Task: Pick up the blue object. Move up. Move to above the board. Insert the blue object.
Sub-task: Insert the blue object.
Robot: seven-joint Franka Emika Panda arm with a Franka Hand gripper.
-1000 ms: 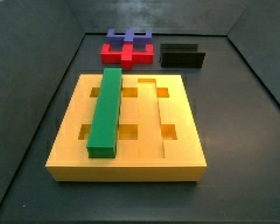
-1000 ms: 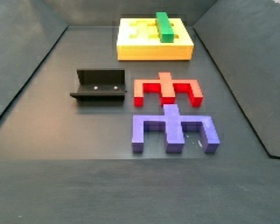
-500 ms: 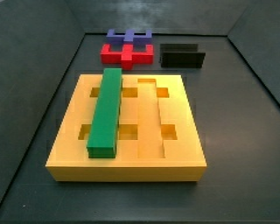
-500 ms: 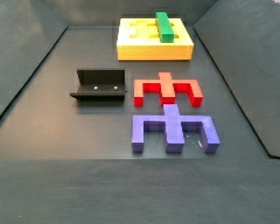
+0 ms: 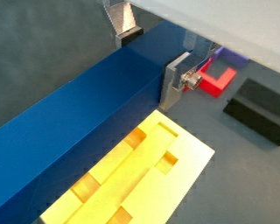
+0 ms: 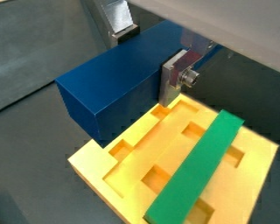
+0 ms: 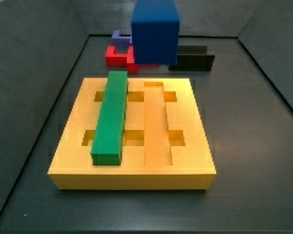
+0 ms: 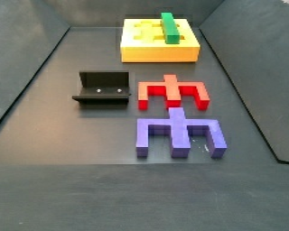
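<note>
Pincer [image 5: 152, 54] clamped on blue object [image 5: 73, 140] above board [image 6: 119, 162] — green bar [image 6: 201, 162] in one groove

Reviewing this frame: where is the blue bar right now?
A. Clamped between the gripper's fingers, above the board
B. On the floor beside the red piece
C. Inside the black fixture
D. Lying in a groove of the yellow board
A: in both wrist views the blue object sits between the gripper plates, above the board; only the green bar lies in a groove.
</note>
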